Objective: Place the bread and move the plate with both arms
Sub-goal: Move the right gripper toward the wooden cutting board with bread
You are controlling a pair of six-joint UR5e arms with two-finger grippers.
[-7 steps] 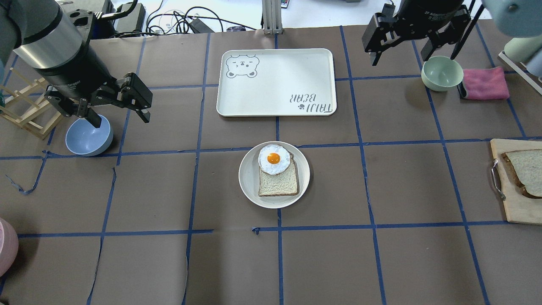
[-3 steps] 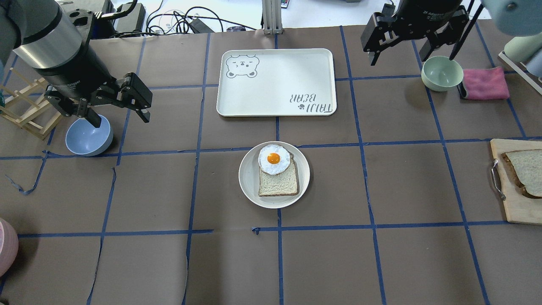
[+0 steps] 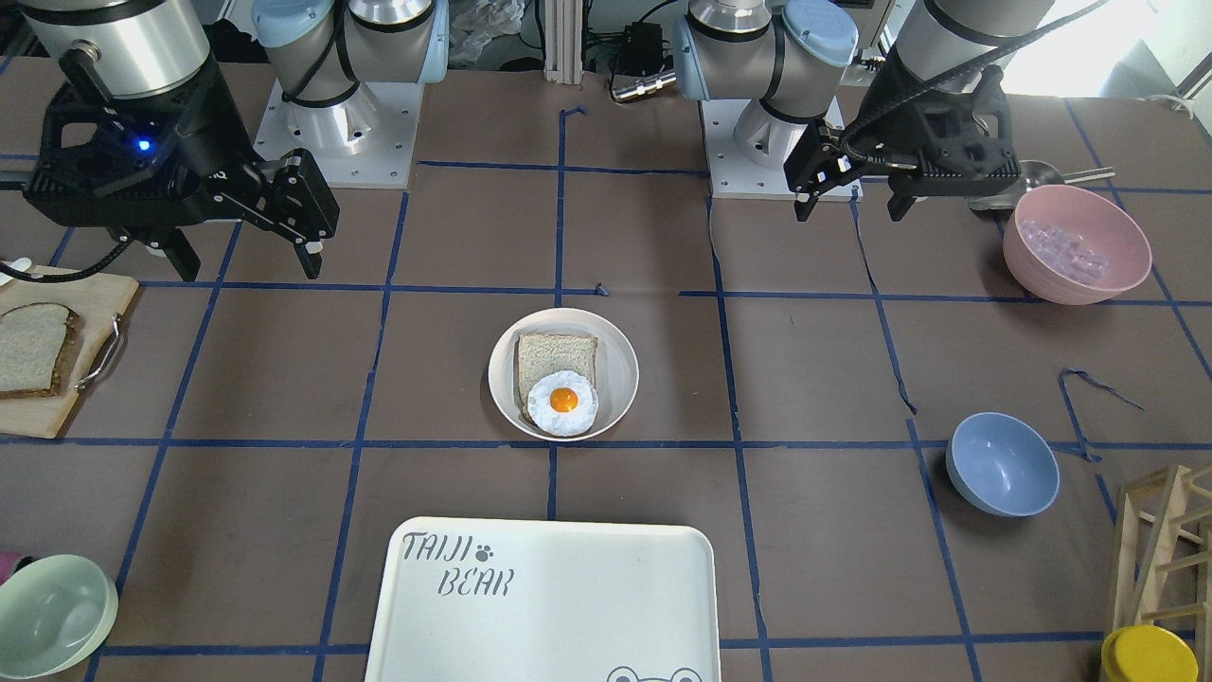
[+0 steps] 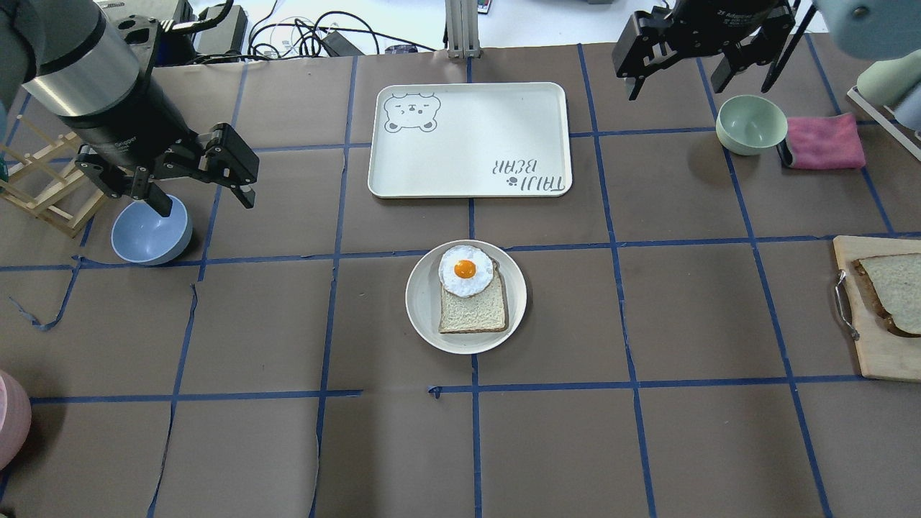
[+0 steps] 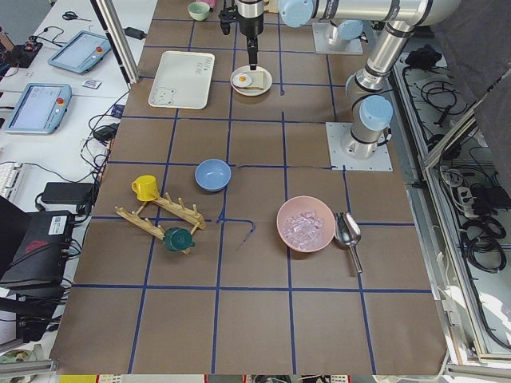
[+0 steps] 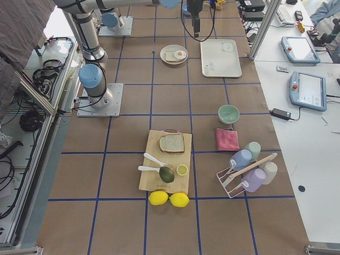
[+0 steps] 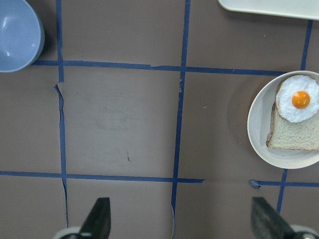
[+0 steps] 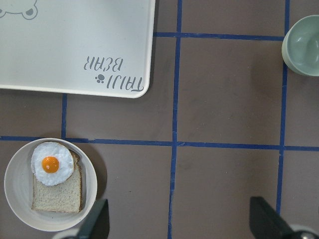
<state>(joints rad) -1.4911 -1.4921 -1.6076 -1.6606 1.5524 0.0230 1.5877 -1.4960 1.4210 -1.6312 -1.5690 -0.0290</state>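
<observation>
Okay, nothing gripped yet. Going by the overhead view, the plate (image 4: 421, 302) sits mid-table and carries a square slice (image 4: 471, 311) topped with a fried egg (image 4: 465, 270). The bread (image 4: 896, 291) lies flat on a wooden board (image 4: 863, 345) at 3 o'clock from the plate, well apart, at the table's right edge. The TAIJI BEAR tray (image 4: 468, 137) is at 12 o'clock from the plate.

The left gripper (image 4: 205, 203) hangs at 10 o'clock from the plate, jaws spread wide, empty, well away from a blue bowl (image 4: 147, 234). The right gripper (image 4: 676, 90) hangs at 1 o'clock from the plate, jaws spread too, empty, near a green bowl (image 4: 750, 124).

Step in hand, as I judge it: the start, the reach for the bread. The right arm looks the better placed. Next move: swing toward 5 o'clock from its spot, over the board, descend, and pinch the slice by an edge since it lies flat. Plate move by both arms not yet begun.
</observation>
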